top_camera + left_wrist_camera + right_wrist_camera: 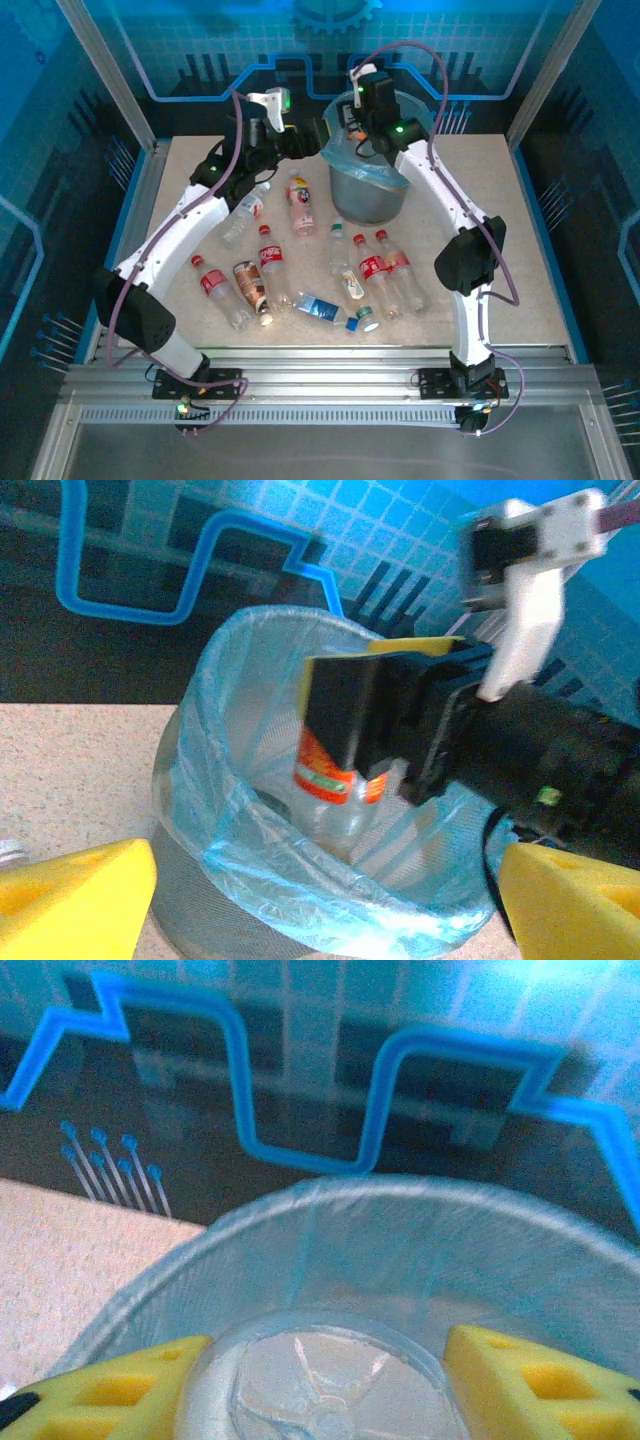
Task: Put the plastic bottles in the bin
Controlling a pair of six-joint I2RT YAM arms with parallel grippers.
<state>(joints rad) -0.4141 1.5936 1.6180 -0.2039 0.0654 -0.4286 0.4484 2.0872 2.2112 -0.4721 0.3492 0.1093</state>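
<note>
Spreading across most of the top view, the speckled beige surface (520, 230) carries everything else. Toward its far edge stands the bin (365, 205), round and grey, lined with a light-blue bag (380, 172) that folds over its rim.

The right hand (325, 1385) hangs over the bin's mouth. Its yellow fingers (540, 1380) are closed partway against the sides of a clear bottle (335, 770) with an orange-red label. The right wrist view looks straight at the bottle's round base, and the left wrist view shows the bottle upright with its lower part inside the bag's opening.

The left hand (312, 140) sits just beside the bin on its left, pointed at it. Its own yellow pads (70, 900) are spread wide with nothing between them.

Nearer the arm bases, about ten loose plastic bottles (268, 258) lie scattered on the surface in front of the bin, most on their sides. Several have red labels. Among the rest are a brown-labelled bottle (250, 285), a blue-labelled bottle (320, 308), a pink bottle (300, 212) to the bin's left, and a small green-capped bottle (338, 238) just in front of it.
</note>
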